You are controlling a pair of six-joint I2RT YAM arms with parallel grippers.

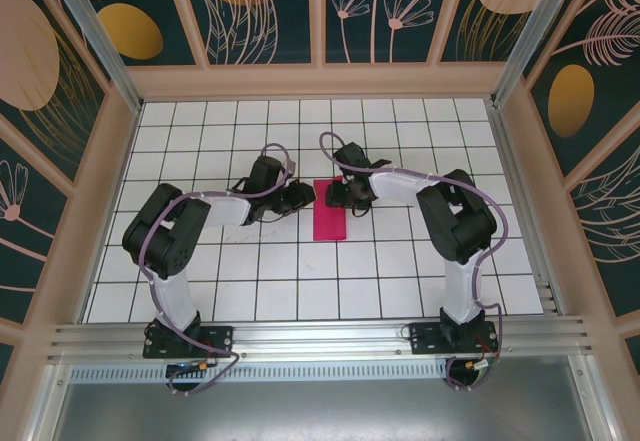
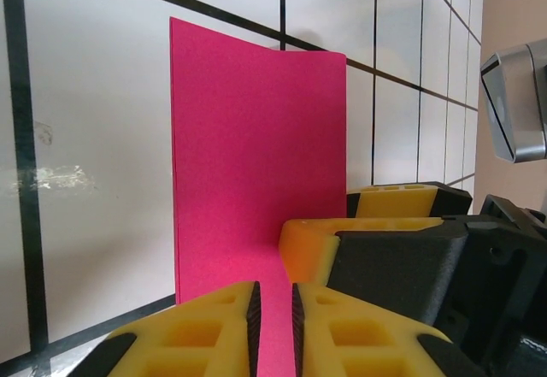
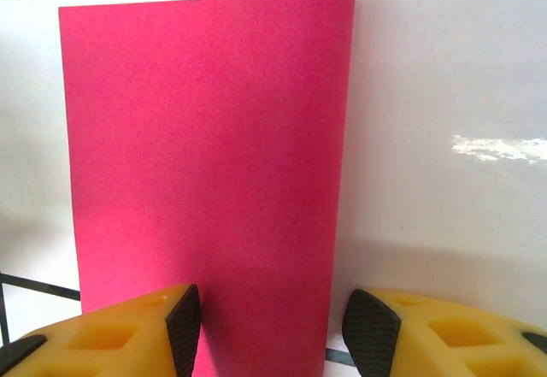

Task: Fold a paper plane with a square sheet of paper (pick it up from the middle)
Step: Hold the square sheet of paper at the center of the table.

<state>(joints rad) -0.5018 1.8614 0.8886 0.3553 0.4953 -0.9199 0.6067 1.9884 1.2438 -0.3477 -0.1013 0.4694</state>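
Bolted at the near rail, the left arm (image 1: 170,251) and right arm (image 1: 455,221) both reach inward over the white tiled counter (image 1: 300,291). They meet at the square sheet of paper (image 1: 328,223), which lies mostly flat near the middle of the counter, doubled into a tall magenta rectangle.

Its far edge bends upward where the right side bulges off the counter. Judged from that, the sheet is thin, very light and limp. It will crease wherever it is pinched hard and will likely skate on the glossy tiles if pushed. Lying mostly flat, it offers little to get under, so the sensible hold is at the middle of a long edge, where a layer can be lifted without buckling a corner.

The right gripper (image 3: 272,321) is at the sheet's right edge with its jaws spread to either side of it, holding nothing. The left gripper (image 2: 275,309), at the left edge, has its jaws drawn almost together. Pink shows in the slit, but I cannot tell whether they pinch the paper or merely stand over it.
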